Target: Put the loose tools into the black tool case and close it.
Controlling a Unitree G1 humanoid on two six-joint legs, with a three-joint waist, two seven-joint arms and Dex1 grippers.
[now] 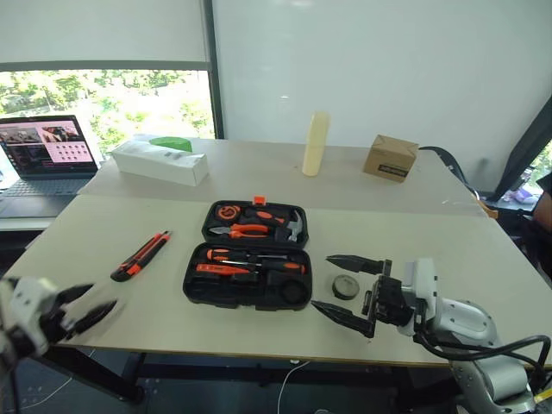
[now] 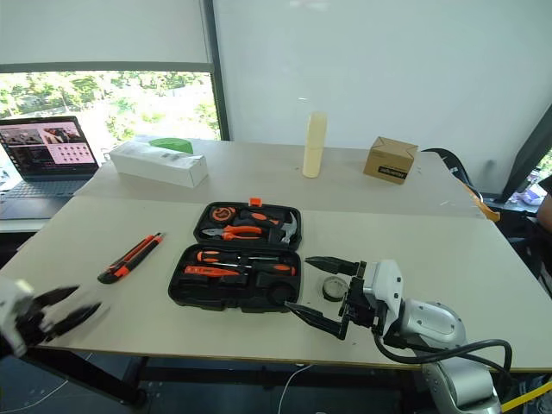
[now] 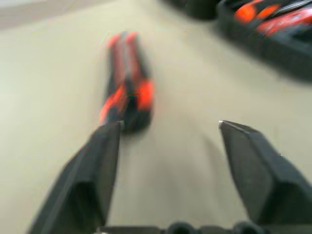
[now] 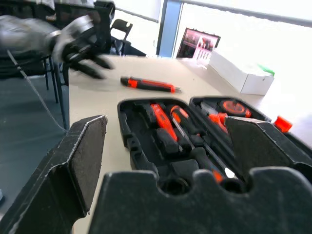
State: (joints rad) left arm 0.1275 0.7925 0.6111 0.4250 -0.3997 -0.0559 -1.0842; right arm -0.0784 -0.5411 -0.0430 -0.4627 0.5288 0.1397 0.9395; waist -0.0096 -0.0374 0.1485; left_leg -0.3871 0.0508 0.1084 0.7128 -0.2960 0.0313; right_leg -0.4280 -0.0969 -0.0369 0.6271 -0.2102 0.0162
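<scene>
Two loose tools are what I have left outside the black tool case: the orange-black utility knife at centre left of the head view and the small black tape roll just right of the case. The case lies open in the middle of the frame, lid half toward the top, tray half toward me. Both orange-and-black-handled screwdrivers already sit in the tray's slots, and the pliers and hammer fill the lid.

My left gripper sits at the lower left corner, fingers over the table's near left corner, spread wide and holding nothing. Its wrist view looks straight along the knife, so I judge it is lined up for that pick.

My right gripper hangs at lower right, pointing across toward the case, jaws wide and empty. The tape roll sits between its fingers in the picture; whether they touch it I cannot tell.

The beige table is two tops pushed together. Toward the top sit a white box, a pale cylinder and a cardboard box. A laptop stands at upper left before a bright window, with a white wall behind the rest.
</scene>
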